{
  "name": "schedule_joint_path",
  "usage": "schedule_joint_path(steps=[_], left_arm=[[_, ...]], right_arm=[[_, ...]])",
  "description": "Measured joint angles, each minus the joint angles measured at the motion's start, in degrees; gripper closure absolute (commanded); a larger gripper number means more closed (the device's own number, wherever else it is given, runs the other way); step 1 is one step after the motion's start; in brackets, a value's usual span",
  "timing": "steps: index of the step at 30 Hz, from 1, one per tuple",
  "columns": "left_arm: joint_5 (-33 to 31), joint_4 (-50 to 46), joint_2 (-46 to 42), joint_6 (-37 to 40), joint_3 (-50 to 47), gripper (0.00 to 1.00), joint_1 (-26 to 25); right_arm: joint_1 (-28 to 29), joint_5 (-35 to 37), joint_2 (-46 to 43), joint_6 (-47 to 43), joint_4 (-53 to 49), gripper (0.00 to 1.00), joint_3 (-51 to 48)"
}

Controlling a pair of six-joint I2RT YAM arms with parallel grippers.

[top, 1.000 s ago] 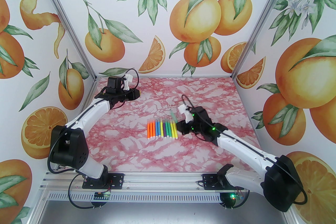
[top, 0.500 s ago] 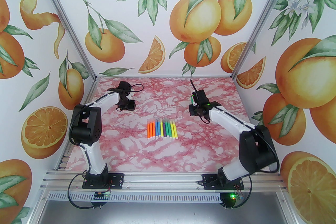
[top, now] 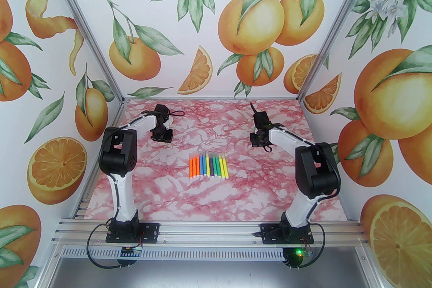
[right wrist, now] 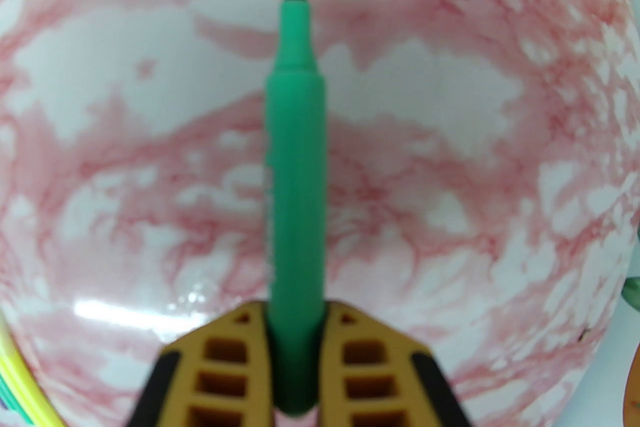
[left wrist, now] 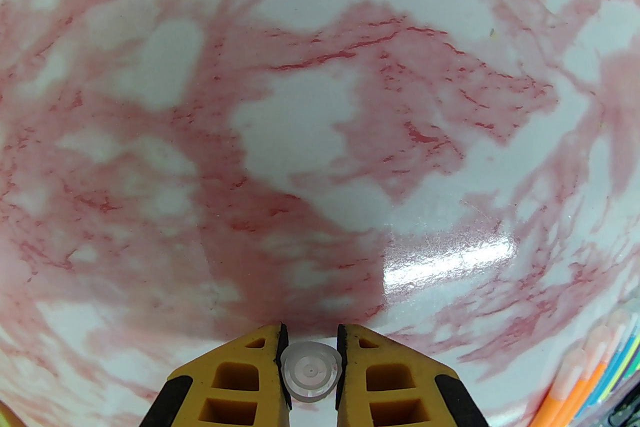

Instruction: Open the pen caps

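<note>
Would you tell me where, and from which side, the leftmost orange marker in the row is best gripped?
The leftmost orange marker lies flat with only its left flank free. I would grip mid-barrel from straight above, jaws across it: one on the table at its left, the other wedging beside its orange neighbour, leaving the far cap free.

A row of pens (top: 208, 165) lies at the middle of the bench (top: 209, 205), side by side from left to right, each one running front to back. The left jaws hang over the far left part of the bench, behind and left of the row and well apart from it, with 1 cap (left wrist: 310, 372) between them. The right jaws hang over the far right part, behind and right of the row, with 1 pen (right wrist: 295, 164) between them, jutting out past their tips above the bench.
</note>
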Motion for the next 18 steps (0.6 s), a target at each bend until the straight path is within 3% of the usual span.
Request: schedule_joint_path(steps=[9,18], left_arm=[[0.0,-1.2,0.9,0.2,1.3,0.82,0.0],[0.6,-1.0,1.3,0.9,1.4,0.7,0.0]], right_arm=[[-0.9,-1.5,2.5,-0.3,-1.2,0.93,0.0],[-1.6,-2.6,2.6,-0.4,-1.3,0.76,0.0]])
